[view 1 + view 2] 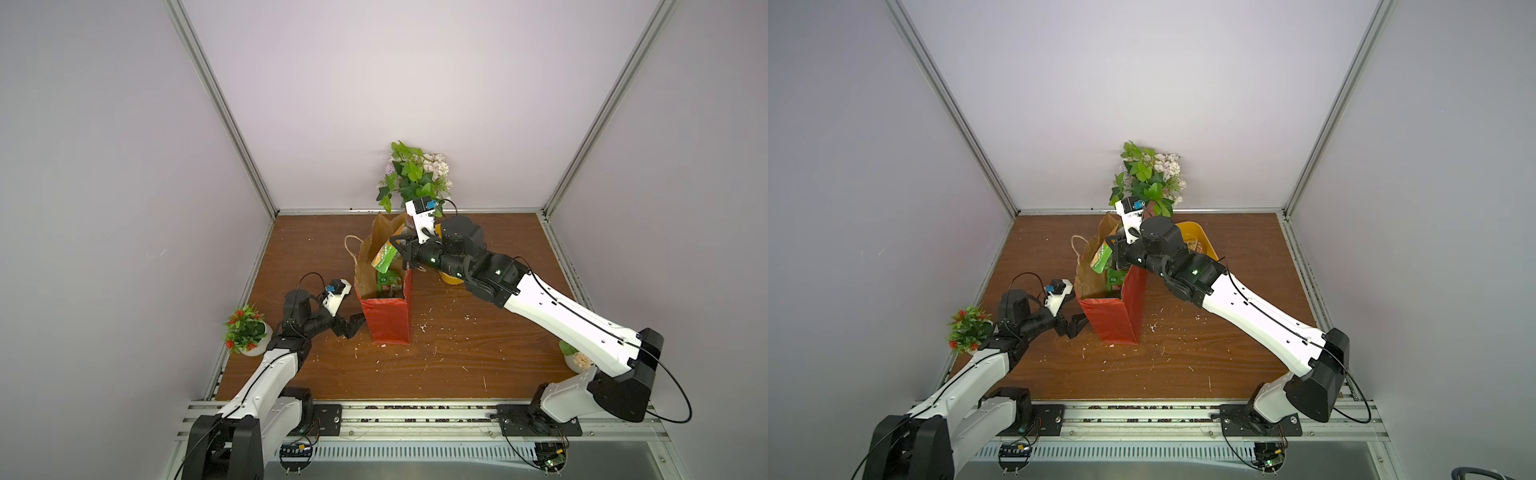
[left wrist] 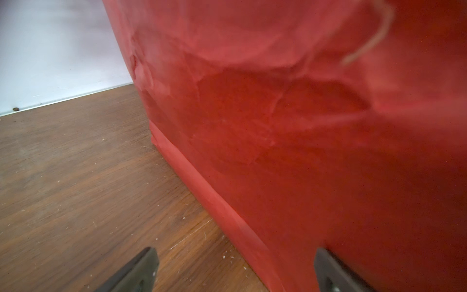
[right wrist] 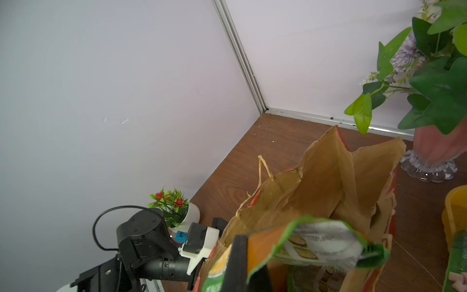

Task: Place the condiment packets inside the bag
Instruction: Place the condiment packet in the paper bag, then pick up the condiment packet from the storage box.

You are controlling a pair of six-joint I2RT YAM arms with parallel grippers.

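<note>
Brown wood-grain worktop (image 1: pixel 478 353), speckled with pale crumbs, lies under my two arms, boxed in by pale walls with metal corner rails. Near its middle the bag (image 1: pixel 386 320) stands upright, red outside and kraft brown inside, its mouth gaping and its rim crumpled, with a cord handle sticking out on its left side. My right pincer (image 1: pixel 401 251) is clamped tight on a green condiment packet (image 1: pixel 384 257) with an orange and white label, and holds it tilted at the bag's open mouth. My right wrist view shows this packet (image 3: pixel 316 242) bent in front of the bag's brown inner wall (image 3: pixel 328 177). Deeper inside the bag a second packet (image 1: pixel 389 282) stands near the right-hand wall. My left pincer (image 1: pixel 353 326) hangs low just beside the bag's left wall, near its base, with the jaws spread wide and nothing between them. In my left wrist view the bag's red side (image 2: pixel 303 151) fills most of the frame and one fingertip (image 2: pixel 333 273) sits in front of it; whether it touches the paper I cannot tell. A yellow tub (image 1: pixel 1200 237) sits to the right of the bag, partly hidden behind my right arm. A vase of ivy and pale flowers (image 1: pixel 415 174) stands at the back wall, and a small pot with red flowers (image 1: pixel 245 328) sits by the left edge.
</note>
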